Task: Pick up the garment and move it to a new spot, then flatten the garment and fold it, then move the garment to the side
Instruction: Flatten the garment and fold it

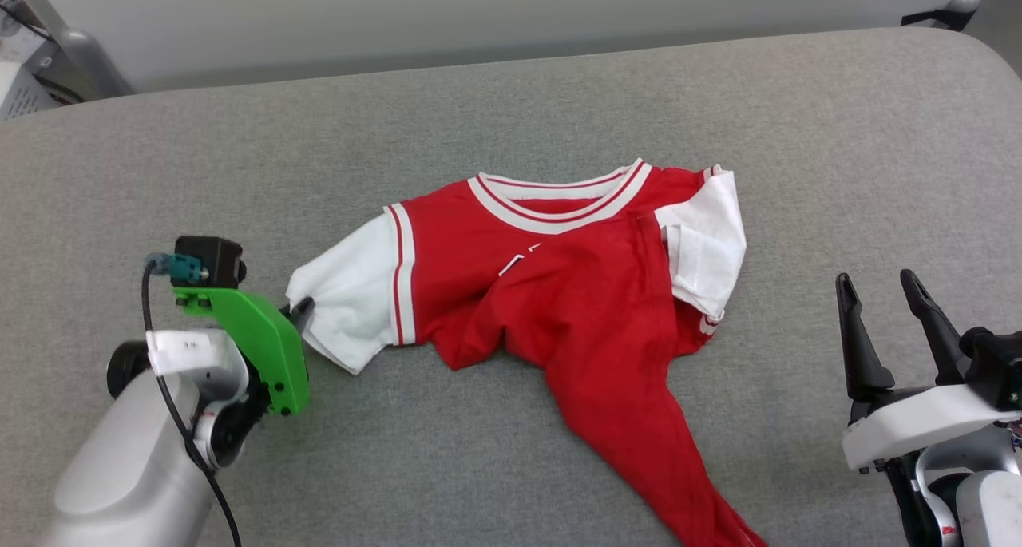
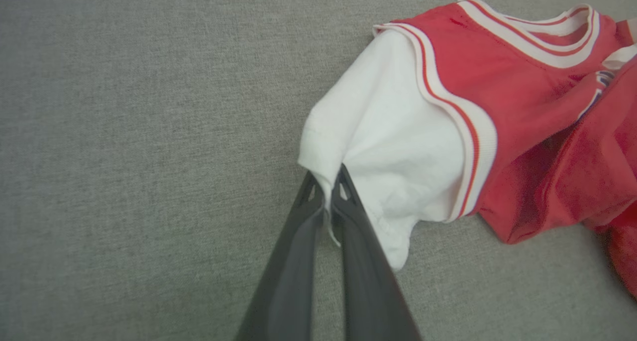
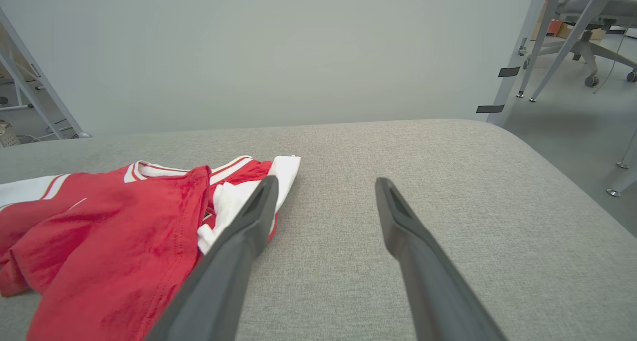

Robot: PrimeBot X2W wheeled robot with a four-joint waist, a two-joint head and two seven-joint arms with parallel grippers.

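Sideways, the garment (image 1: 559, 291) lies collar away; left gripper (image 2: 326, 184) pinches its sleeve (image 2: 378, 132), right gripper (image 1: 877, 282) gapes.

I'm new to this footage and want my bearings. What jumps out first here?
A crumpled red-and-white garment lies in the middle of the grey padded surface, one tail trailing toward the near edge. The left tool is pinched shut on the edge of a white sleeve; the right tool stands open to the right, apart from the cloth.

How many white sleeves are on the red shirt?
2. One sleeve at the shirt's left end, pinched by the left gripper; the other sleeve crumpled at its right end, toward the right gripper.
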